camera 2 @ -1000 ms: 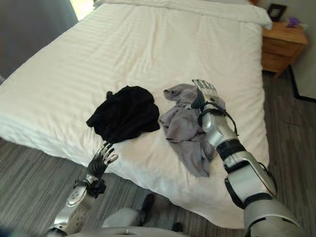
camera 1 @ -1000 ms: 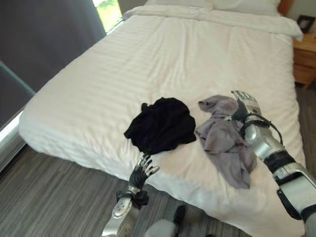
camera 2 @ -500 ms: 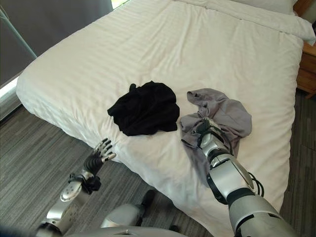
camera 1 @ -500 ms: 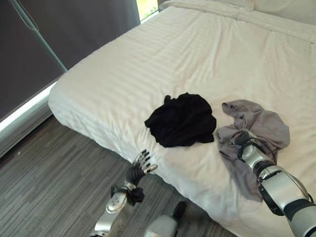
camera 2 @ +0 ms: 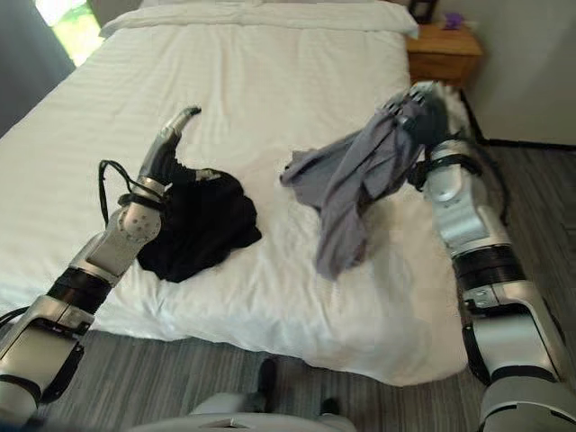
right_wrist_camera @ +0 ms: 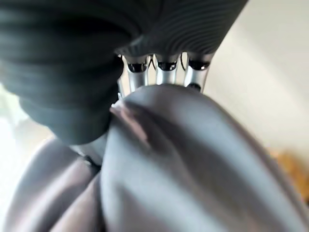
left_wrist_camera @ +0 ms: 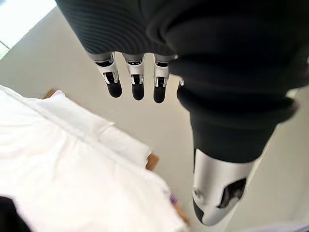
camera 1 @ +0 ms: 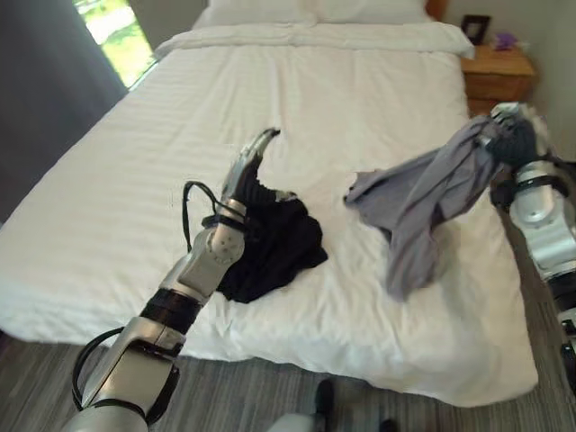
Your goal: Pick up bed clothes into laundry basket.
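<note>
Now my right hand has lifted the grey garment off the bed, fingers bunched in the cloth. My left hand, fingers straight, has come up over the black garment, which lies ungrabbed. Basket next.

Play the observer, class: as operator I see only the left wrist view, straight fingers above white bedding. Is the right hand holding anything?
Observer: Yes. The right hand is curled round a grey garment, raised off the bed.
Operator: Where is the other garment?
Observer: The black garment lies bunched on the bed, with the open left hand above its far edge.
Operator: Does the grey one hang clear?
Observer: Its lower end droops toward the sheet; I cannot tell whether it touches.
</note>
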`<state>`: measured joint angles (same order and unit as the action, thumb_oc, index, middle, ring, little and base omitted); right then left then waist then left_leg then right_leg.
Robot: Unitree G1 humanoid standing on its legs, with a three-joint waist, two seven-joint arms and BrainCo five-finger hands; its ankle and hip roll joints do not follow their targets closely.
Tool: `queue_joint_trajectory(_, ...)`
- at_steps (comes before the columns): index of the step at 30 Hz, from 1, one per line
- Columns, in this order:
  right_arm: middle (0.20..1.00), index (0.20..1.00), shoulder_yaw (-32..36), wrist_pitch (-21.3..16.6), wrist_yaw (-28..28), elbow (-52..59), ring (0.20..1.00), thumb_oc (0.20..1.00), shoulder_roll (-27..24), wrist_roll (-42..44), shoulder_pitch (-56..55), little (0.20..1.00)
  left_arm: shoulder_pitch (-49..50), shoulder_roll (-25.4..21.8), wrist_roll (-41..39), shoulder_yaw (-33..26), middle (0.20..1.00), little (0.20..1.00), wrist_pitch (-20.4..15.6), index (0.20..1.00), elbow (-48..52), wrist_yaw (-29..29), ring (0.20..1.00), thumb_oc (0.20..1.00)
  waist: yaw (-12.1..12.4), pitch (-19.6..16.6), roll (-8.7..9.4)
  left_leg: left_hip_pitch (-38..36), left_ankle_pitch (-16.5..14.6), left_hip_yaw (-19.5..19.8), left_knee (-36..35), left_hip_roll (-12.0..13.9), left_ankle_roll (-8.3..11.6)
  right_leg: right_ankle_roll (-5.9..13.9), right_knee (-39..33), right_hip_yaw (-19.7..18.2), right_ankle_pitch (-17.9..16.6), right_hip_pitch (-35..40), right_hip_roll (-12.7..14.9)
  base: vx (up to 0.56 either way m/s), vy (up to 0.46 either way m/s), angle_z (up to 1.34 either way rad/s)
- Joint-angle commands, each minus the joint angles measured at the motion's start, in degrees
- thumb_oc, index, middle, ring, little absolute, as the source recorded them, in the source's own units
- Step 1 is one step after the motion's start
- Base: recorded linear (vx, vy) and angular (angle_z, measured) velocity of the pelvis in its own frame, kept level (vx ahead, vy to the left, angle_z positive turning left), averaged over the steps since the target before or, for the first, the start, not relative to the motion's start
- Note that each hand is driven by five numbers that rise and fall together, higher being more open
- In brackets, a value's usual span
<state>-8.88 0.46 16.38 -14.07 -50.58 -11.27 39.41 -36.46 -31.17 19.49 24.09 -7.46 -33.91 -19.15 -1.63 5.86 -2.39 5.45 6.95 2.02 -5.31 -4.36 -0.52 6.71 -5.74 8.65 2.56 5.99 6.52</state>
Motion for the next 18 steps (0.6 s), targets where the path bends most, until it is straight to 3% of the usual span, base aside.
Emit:
queue_joint_trajectory(1,0.2,0.2,4.9,-5.0,3.0,5.2,0.2,0.2,-5.1,-0.2,-0.7,0.2,-1.5,4.6,7.2,1.7,1.0,1.0,5.5,1.0,-16.8,-1.4,1.0,1.0,0.3,-2.3,2.21,-4.4,-6.9,-3.6,0.3,4.8,3.68,3.41,0.7,-0.1,-6.8,-2.6,4.9,0.02,0.05,-0.24)
queue_joint_trajectory(2,0.2,0.2,5.3,-5.0,2.9,5.5,0.2,0.2,-5.3,-0.1,-1.2,0.2,-1.9,5.0,7.2,2.0,1.0,1.0,5.3,1.0,-17.6,-1.7,1.0,1.0,0.5,-2.3,2.17,-4.4,-7.0,-3.7,0.3,4.8,3.66,3.43,0.7,-0.1,-6.7,-2.6,5.0,0.04,0.065,-0.45)
queue_joint_trajectory(3,0.2,0.2,7.9,-6.2,2.4,8.8,0.2,0.2,-7.1,1.4,-3.7,0.2,-1.0,8.1,8.1,2.8,1.0,1.0,7.6,1.0,-29.8,-0.6,1.0,1.0,-1.5,-2.5,2.15,-5.0,-7.3,-4.7,0.3,4.9,3.48,3.58,0.7,-1.1,-7.1,-2.8,5.1,0.04,0.06,-0.54)
queue_joint_trajectory(4,0.2,0.2,9.4,-6.6,2.0,10.5,0.2,0.2,-8.1,2.0,-5.5,0.2,-0.5,9.5,8.1,2.6,1.0,1.0,8.3,1.0,-35.1,0.2,1.0,1.0,-2.2,-2.5,2.09,-5.3,-7.5,-5.1,0.3,4.9,3.44,3.61,0.7,-1.6,-7.2,-3.0,5.1,0.04,0.06,-0.44)
queue_joint_trajectory(6,0.2,0.2,11.4,-7.2,1.6,12.3,0.2,0.2,-9.0,2.5,-8.1,0.2,0.5,10.9,8.2,2.3,1.0,1.0,8.9,1.0,-40.0,1.4,1.0,1.0,-2.8,-2.6,1.97,-5.7,-7.7,-5.8,0.3,5.0,3.35,3.7,0.7,-2.2,-7.4,-3.1,5.1,0.03,0.053,-0.25)
queue_joint_trajectory(8,0.2,0.2,16.7,-8.1,-0.2,17.2,0.2,0.2,-9.6,3.7,-14.7,0.2,8.4,12.1,8.4,-1.2,1.0,1.0,10.2,1.0,-50.3,7.4,1.0,1.0,-5.2,-3.1,1.46,-7.0,-8.3,-8.0,0.3,5.3,3.13,3.93,0.8,-3.9,-8.0,-3.6,5.2,0.06,0.09,-0.43)
queue_joint_trajectory(10,0.2,0.2,17.5,-8.2,-0.4,17.9,0.2,0.2,-9.3,4.1,-15.8,0.2,10.7,11.7,9.3,-1.6,1.0,1.0,10.0,1.0,-51.5,9.1,1.0,1.0,-5.3,-3.2,1.3,-7.3,-8.4,-8.5,0.3,5.4,3.08,3.94,0.9,-4.3,-8.1,-3.6,5.2,0.04,0.038,-0.55)
queue_joint_trajectory(11,0.2,0.2,19.2,-8.4,-1.0,19.3,0.2,0.2,-9.2,4.6,-17.5,0.2,13.0,10.9,10.4,-2.0,0.507,0.507,9.5,0.507,-52.0,11.2,0.507,0.507,-5.6,-3.4,1.11,-7.6,-8.5,-9.0,0.3,5.5,3.12,3.98,0.9,-4.8,-8.2,-3.7,5.2,0.06,0.048,-0.39)
queue_joint_trajectory(12,0.2,0.2,21.2,-8.6,-1.5,20.1,0.2,0.2,-9.2,5.1,-19.5,0.2,16.0,8.9,11.7,-2.2,0.2,0.2,8.5,0.2,-51.6,13.2,0.2,0.2,-5.7,-3.6,0.59,-8.0,-8.7,-9.6,0.3,5.7,3.09,3.94,1.0,-5.0,-8.4,-3.7,5.3,0.04,0.037,-0.22)
queue_joint_trajectory(16,0.2,0.2,22.3,-9.4,-1.7,20.4,0.2,0.2,-10.1,5.3,-20.8,0.2,17.2,4.3,12.8,-2.2,0.2,0.2,7.3,0.2,-50.0,14.2,0.2,0.2,-5.6,-3.8,0.2,-8.3,-8.7,-10.5,0.3,5.8,3.1,4.14,0.9,-5.7,-8.9,-4.2,5.2,0.01,0.031,-0.25)
queue_joint_trajectory(17,0.2,0.2,22.3,-10.1,-1.2,20.5,0.2,0.2,-10.7,6.0,-20.6,0.2,14.6,-0.5,13.1,-1.8,0.2,0.2,6.6,0.2,-48.5,13.6,0.2,0.2,-5.5,-4.0,-0.09,-8.3,-8.6,-10.8,0.3,5.8,3.18,4.28,0.8,-6.1,-9.3,-4.5,5.2,0.0,0.028,-0.11)
queue_joint_trajectory(18,0.2,0.2,23.0,-11.0,-0.2,20.1,0.2,0.2,-11.8,7.1,-20.9,0.2,8.3,-8.3,11.4,-1.3,0.2,0.2,5.9,0.2,-45.5,11.2,0.2,0.2,-5.4,-4.0,-0.17,-8.3,-8.8,-10.7,0.3,5.8,3.28,4.48,0.9,-5.8,-9.1,-4.3,5.2,-0.02,0.025,-0.05)
